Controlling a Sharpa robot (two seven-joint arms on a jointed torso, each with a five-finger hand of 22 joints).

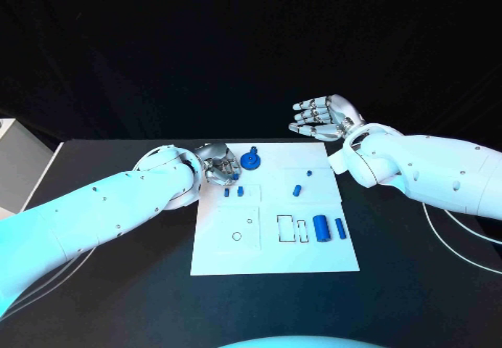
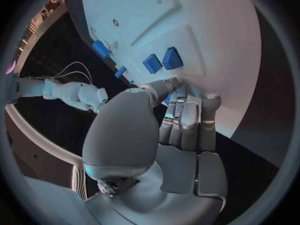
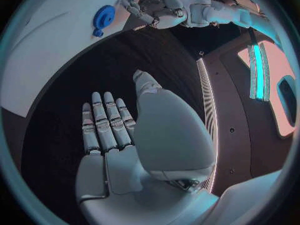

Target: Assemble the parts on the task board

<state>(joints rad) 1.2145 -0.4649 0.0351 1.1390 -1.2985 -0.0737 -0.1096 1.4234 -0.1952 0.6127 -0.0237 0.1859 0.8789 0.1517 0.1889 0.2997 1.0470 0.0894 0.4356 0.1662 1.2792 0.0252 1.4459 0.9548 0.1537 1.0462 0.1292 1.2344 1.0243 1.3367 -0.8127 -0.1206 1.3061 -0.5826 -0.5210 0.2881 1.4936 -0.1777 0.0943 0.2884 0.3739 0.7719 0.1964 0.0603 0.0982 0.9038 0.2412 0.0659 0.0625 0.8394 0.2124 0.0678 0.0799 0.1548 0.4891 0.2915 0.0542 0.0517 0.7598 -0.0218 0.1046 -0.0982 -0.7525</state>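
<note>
Left hand [image 1: 219, 168]: fingers pressed down on the white board [image 1: 274, 254], beside the round blue part [image 1: 250, 159]
Right hand [image 1: 326, 117]: spread, empty, raised beyond the board's far edge

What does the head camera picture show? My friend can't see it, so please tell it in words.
A white task board lies on a black table, with small blue parts scattered on it. The left hand reaches down at the board's far edge beside a round blue part. The right hand is raised beyond the board, holding nothing.
</note>
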